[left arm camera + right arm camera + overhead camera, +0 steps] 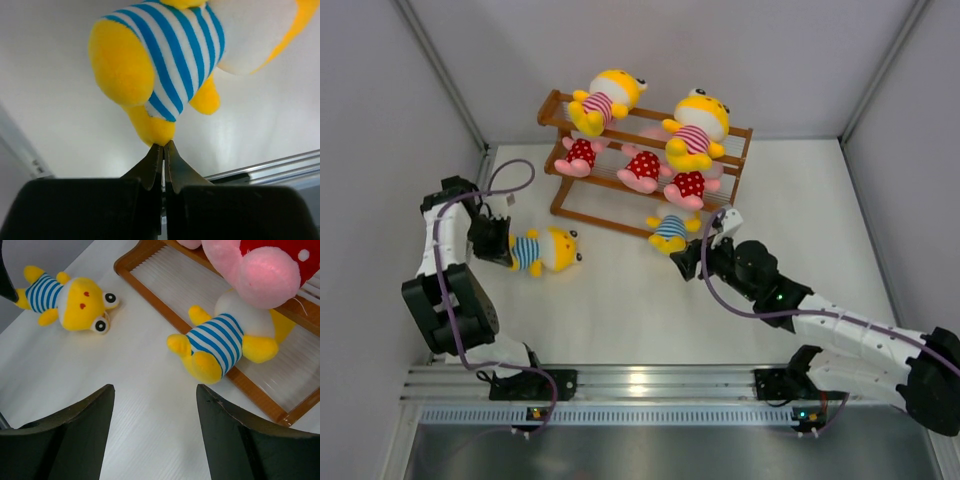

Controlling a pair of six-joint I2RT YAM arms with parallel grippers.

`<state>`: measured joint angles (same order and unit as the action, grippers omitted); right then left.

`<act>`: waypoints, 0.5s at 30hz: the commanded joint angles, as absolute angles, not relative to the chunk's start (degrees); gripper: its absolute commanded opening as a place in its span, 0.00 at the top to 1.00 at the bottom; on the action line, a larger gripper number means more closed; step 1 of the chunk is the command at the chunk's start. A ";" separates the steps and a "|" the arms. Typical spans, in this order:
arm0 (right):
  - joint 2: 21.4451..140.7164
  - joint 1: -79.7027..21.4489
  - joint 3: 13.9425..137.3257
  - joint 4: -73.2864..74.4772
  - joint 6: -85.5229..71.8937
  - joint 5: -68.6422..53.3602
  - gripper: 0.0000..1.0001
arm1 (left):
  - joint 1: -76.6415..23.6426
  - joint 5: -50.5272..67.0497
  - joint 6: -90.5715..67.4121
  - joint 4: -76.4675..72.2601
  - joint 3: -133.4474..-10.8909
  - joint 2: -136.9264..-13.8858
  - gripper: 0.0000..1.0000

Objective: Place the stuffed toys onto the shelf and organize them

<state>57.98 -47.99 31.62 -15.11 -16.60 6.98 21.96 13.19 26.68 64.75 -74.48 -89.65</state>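
While both arms reach in from the near edge, the white table (620, 320) carries all that follows.

Wooden shelf (560, 200): brown, three tiers of thin rods, at the far side of the table.

Top tier: left pink-striped toy (605, 98) and right pink-striped toy (696, 128), both yellow plush.

Middle tier: left pink toy (580, 155), centre pink toy (642, 168), right pink toy (688, 186), all in red white-dotted outfits.

Bottom tier: blue-striped toy at the shelf (220, 342), yellow, head over the rods beneath a pink toy, body across the front rail, legs out on the table.

Other blue-striped toy: yellow, lifted by one foot in the left gripper, well apart from the shelf, off its left front corner.

Right gripper (154, 388): fingers spread wide, holding nothing, near the legs of the blue-striped toy at the shelf.

Left gripper (163, 146): fingers pressed together, tips touching one foot of the other blue-striped toy. The foot is caught between them.
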 commanded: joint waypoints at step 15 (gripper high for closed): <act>53.08 -48.78 31.90 -14.33 -16.17 11.07 0.33 | 17.49 47.10 -9.38 48.44 -64.96 -73.15 1.00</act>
